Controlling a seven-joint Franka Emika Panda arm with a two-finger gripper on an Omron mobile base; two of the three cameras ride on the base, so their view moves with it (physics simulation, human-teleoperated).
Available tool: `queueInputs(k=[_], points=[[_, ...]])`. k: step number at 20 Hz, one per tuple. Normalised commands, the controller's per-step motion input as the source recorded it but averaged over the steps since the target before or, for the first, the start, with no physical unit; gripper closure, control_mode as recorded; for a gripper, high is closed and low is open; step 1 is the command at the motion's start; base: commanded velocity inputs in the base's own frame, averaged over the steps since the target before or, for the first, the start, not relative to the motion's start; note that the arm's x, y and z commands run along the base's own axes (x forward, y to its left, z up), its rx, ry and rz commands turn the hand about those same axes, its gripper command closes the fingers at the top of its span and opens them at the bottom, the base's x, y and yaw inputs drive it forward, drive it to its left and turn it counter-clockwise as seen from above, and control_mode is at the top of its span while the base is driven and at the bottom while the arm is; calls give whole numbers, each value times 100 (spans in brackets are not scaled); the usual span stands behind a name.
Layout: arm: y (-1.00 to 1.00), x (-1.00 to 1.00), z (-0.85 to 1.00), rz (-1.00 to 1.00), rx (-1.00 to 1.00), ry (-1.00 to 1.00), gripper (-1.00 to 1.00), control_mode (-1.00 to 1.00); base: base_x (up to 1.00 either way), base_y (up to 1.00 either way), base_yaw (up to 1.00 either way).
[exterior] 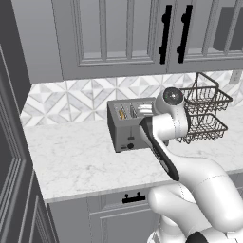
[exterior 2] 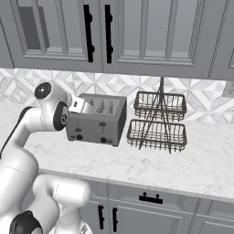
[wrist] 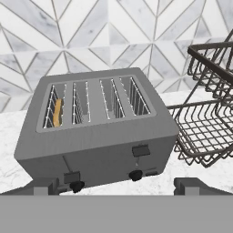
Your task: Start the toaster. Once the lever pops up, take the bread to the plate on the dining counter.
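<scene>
With my claw [wrist: 116, 185] spread wide just above the toaster [wrist: 98, 132] on the worktop, bread [wrist: 57, 112] in its leftmost slot, I should wait for the left lever [wrist: 72, 177] to pop up.

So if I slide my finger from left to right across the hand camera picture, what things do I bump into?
The bread in the leftmost slot → the lever → the second black lever, all on the toaster → the wire basket rack.
</scene>
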Motion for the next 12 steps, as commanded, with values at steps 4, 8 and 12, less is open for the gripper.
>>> queueInputs(k=[4, 8, 12], points=[[0, 0, 0, 0, 0, 0, -100, -100, 0, 0, 0], [0, 0, 0, 0, 0, 0, -100, -100, 0, 0, 0], [0, 0, 0, 0, 0, 0, -100, -100, 0, 0, 0]])
